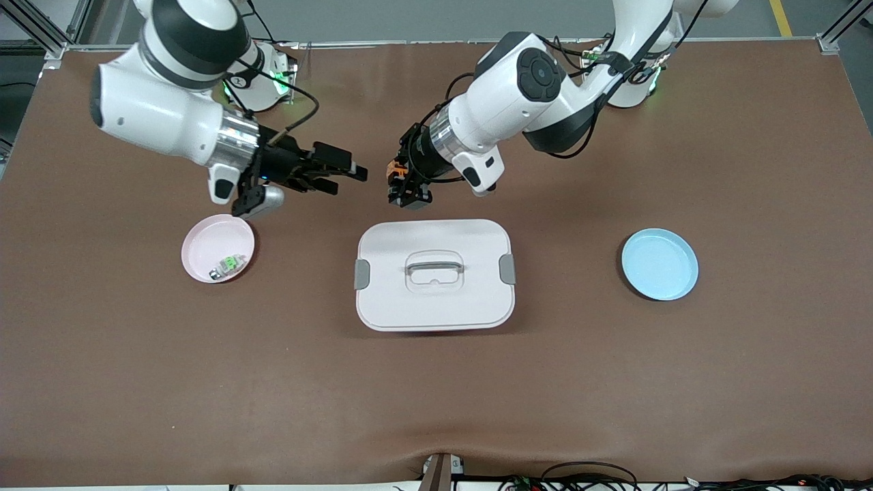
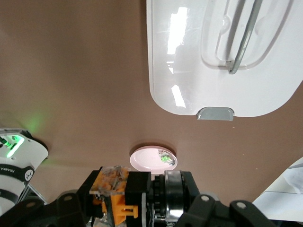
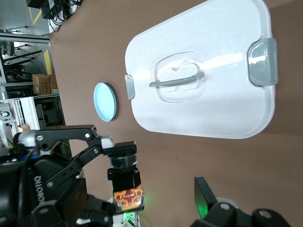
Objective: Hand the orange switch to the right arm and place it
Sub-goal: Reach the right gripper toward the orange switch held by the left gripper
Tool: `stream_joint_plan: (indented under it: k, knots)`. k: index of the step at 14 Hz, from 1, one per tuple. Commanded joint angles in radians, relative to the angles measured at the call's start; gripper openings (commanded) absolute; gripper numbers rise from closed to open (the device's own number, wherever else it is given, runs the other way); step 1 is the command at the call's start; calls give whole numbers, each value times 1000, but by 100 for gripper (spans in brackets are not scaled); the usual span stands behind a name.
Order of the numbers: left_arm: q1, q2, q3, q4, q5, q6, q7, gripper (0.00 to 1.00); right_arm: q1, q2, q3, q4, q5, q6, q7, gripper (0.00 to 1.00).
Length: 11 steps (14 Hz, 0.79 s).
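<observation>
My left gripper (image 1: 402,185) hangs above the table, shut on the orange switch (image 1: 393,169), over the strip between the robot bases and the white box. The left wrist view shows the switch (image 2: 137,187) up close, a black body with an orange end, clamped in the left gripper (image 2: 137,208). My right gripper (image 1: 349,181) is open and level with the switch, pointing at it with a short gap between them. In the right wrist view the switch (image 3: 125,178) sits ahead of one of my right fingers (image 3: 204,198).
A white lidded box (image 1: 477,300) with a clear handle and grey clips lies mid-table. A pink plate (image 1: 208,245) toward the right arm's end holds a small green-and-silver part (image 1: 228,264). A blue plate (image 1: 659,264) lies toward the left arm's end.
</observation>
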Motion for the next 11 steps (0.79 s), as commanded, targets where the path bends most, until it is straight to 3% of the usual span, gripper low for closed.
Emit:
stream_joint_plan:
  k: [1, 11]
  knots:
    - [-10, 5, 1, 14, 28, 3, 19, 19, 40, 36, -11, 2, 26, 44, 4, 100]
    - [-10, 5, 1, 16, 28, 3, 17, 19, 127, 63, -9, 4, 117, 168, -4, 100]
